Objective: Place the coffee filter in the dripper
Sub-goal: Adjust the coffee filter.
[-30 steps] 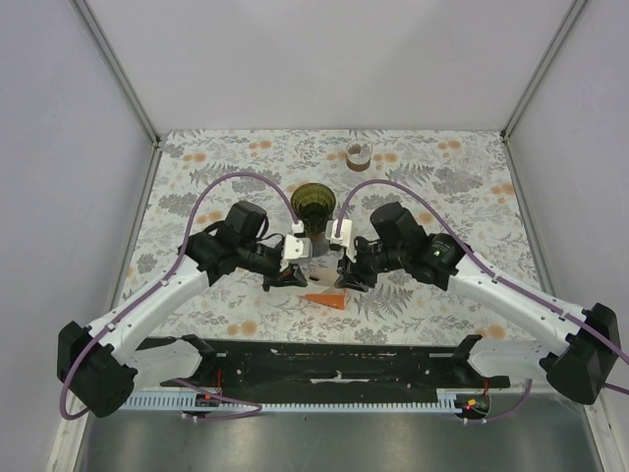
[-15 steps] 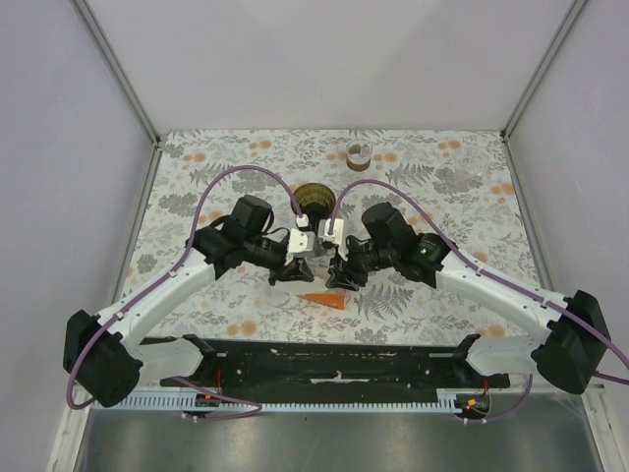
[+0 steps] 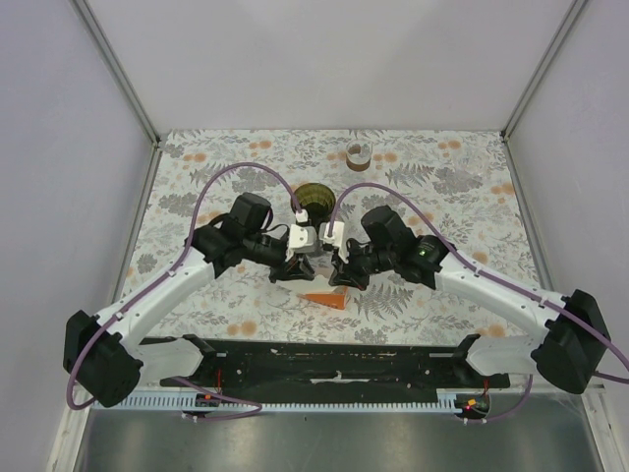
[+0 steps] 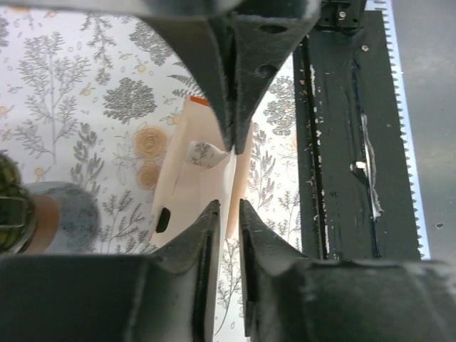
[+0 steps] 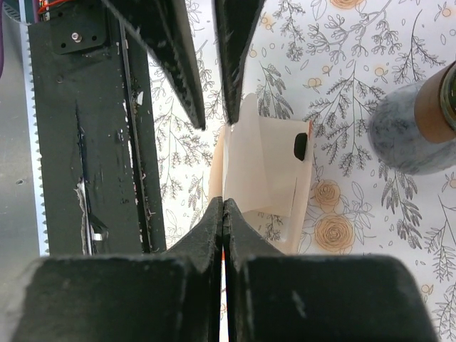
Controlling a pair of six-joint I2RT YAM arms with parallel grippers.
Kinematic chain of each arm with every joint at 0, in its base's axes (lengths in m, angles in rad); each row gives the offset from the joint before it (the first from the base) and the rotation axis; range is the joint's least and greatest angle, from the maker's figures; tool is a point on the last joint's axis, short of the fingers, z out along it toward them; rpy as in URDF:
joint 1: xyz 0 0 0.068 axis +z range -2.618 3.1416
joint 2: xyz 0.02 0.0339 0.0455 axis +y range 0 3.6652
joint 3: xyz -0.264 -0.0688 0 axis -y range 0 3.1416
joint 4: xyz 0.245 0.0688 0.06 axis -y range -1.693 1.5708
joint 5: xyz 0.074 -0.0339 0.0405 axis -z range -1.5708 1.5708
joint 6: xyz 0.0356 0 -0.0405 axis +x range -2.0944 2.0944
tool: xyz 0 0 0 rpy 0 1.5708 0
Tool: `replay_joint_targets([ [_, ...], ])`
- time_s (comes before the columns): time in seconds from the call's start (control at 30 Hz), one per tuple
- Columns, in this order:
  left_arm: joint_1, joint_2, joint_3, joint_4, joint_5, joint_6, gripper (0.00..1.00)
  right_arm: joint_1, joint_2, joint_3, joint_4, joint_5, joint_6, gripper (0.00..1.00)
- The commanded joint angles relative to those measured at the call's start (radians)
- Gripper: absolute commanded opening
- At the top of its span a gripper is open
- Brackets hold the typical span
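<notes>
- Left gripper (image 4: 228, 208): on the near side of the dripper (image 3: 316, 197), slightly left. Jaws are parted a little, with the filter's edge in the gap but not pinched.
- Paper filter (image 5: 258, 171): near side of the dripper, not in it, held up between the two grippers.
- Orange wedge (image 3: 326, 300): lies farther toward the arm bases than the dripper.
- Right gripper (image 5: 223, 210): near-right of the dripper, clamped tight on the filter's edge.
</notes>
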Motion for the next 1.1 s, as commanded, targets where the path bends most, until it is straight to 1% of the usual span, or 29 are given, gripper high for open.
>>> replay_joint_targets([
  [0.0,0.033,-0.008,0.059,0.0,-0.013,-0.058,0.28,0.0,-0.045,-0.001,-0.019,0.031,-0.028,0.0],
  [0.03,0.042,-0.008,0.063,-0.001,-0.013,-0.068,0.3,-0.001,-0.048,0.002,-0.023,0.031,-0.031,0.0],
  [0.17,0.047,-0.011,0.065,0.023,-0.052,-0.111,0.33,0.0,-0.042,0.012,-0.032,0.024,-0.043,0.0],
  [0.2,0.047,-0.011,0.063,0.027,-0.053,-0.122,0.35,-0.001,-0.036,0.019,-0.033,0.021,-0.046,0.0],
  [0.27,0.045,-0.011,0.062,0.027,-0.009,-0.131,0.42,0.002,-0.023,0.029,-0.044,0.019,-0.051,0.0],
  [0.33,0.039,-0.008,0.065,0.027,0.037,-0.142,0.46,0.0,-0.014,0.037,-0.046,0.016,-0.052,0.0],
  [0.4,0.036,-0.003,0.069,0.039,0.05,-0.16,0.46,-0.001,-0.013,0.043,-0.047,0.004,-0.055,0.0],
  [0.47,0.032,0.008,0.066,0.05,0.048,-0.176,0.42,-0.001,-0.011,0.048,-0.047,0.001,-0.054,0.0],
  [0.53,0.025,0.02,0.05,0.066,0.047,-0.193,0.4,0.0,-0.01,0.051,-0.043,0.001,-0.057,0.0],
  [0.7,0.012,0.035,0.014,0.148,-0.01,-0.248,0.4,0.0,0.001,0.055,-0.044,-0.013,-0.057,0.0],
  [0.83,-0.004,0.052,0.01,0.169,-0.041,-0.263,0.38,0.0,0.0,0.063,-0.042,-0.016,-0.062,0.0],
  [0.93,-0.016,0.057,-0.007,0.172,-0.039,-0.257,0.38,0.0,0.0,0.063,-0.041,-0.012,-0.065,0.0],
  [1.07,-0.018,0.052,-0.014,0.157,0.0,-0.237,0.4,0.002,0.0,0.068,-0.039,0.01,-0.066,0.0],
])
